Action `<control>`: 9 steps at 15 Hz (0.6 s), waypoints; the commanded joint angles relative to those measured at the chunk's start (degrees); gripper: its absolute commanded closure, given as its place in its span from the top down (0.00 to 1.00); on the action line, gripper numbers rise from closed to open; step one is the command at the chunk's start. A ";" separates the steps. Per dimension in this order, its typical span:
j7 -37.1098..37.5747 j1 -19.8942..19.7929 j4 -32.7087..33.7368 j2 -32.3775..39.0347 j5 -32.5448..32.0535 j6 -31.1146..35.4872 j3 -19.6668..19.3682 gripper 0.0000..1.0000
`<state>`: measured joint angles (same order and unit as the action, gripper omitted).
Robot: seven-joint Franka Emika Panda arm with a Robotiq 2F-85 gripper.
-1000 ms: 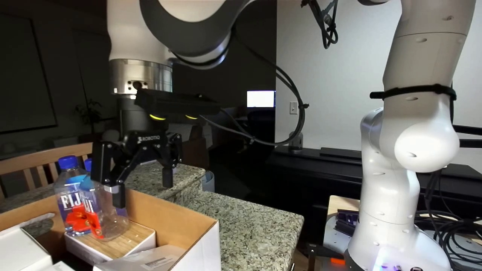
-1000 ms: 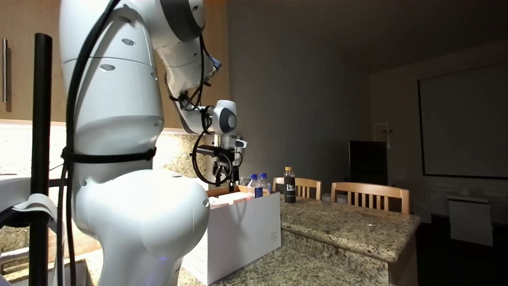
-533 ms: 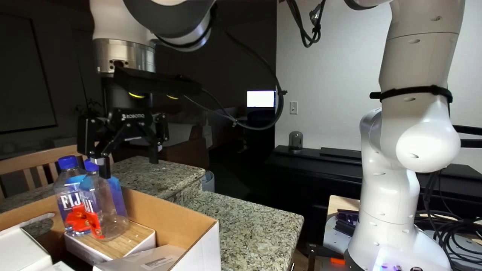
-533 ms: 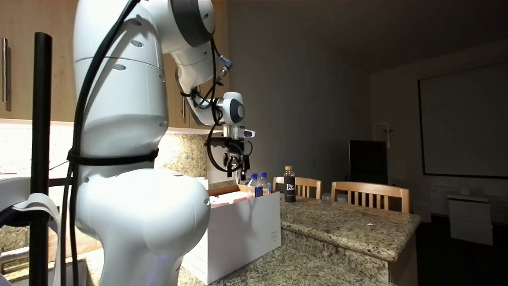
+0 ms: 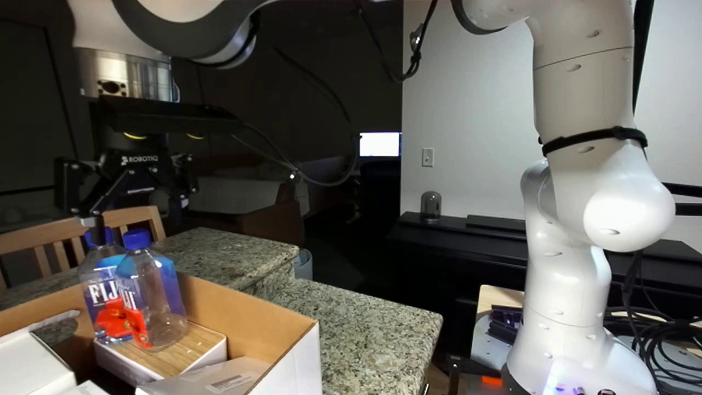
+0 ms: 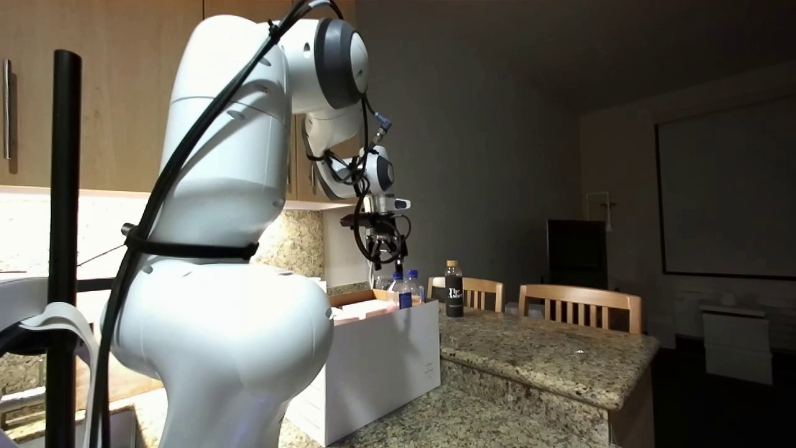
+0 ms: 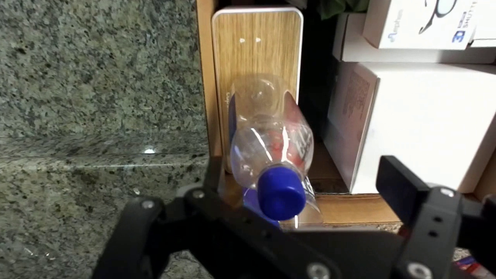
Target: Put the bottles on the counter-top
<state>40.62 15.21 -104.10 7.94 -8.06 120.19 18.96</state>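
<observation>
Black Robotiq gripper (image 7: 304,174): spread, empty, probably for straddling one blue cap (image 7: 281,192).
Clear blue-labelled plastic bottles (image 5: 151,293): inside the white-brown cardboard box (image 5: 263,329), one upon the wood-patterned carton (image 7: 255,54), likely easing reach.
Grey-green granite counter-top (image 7: 97,77): nine o'clock from them, wrist view.

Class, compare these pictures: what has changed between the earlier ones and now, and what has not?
The open hand has moved up and toward the left edge of an exterior view, taking hold of nothing and releasing nothing. Both Fiji water bottles stay in the cardboard box, and the white-lettered dark bottle stays on the granite counter-top.
</observation>
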 commanded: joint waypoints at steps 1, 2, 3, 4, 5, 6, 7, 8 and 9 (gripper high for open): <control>1.26 2.95 6.14 4.56 -0.10 -3.70 -2.11 0.86; 1.15 3.46 7.38 5.63 -0.10 -4.53 -2.67 0.74; 1.27 4.02 8.40 6.52 -0.23 -5.31 -3.17 0.67; 1.28 4.51 9.59 7.52 -0.18 -6.36 -3.72 0.60; 1.63 5.04 10.43 8.25 -0.24 -7.22 -4.25 0.53; 1.72 5.47 11.37 9.00 -0.20 -8.10 -4.72 0.47; 1.74 5.79 12.32 9.71 -0.07 -9.14 -5.15 0.39; 1.90 6.20 13.00 10.25 -0.12 -9.91 -5.55 0.33; 1.93 6.47 13.96 10.92 -0.05 -10.88 -5.87 0.28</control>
<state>40.73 20.10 -93.53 16.91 -8.06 112.97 14.45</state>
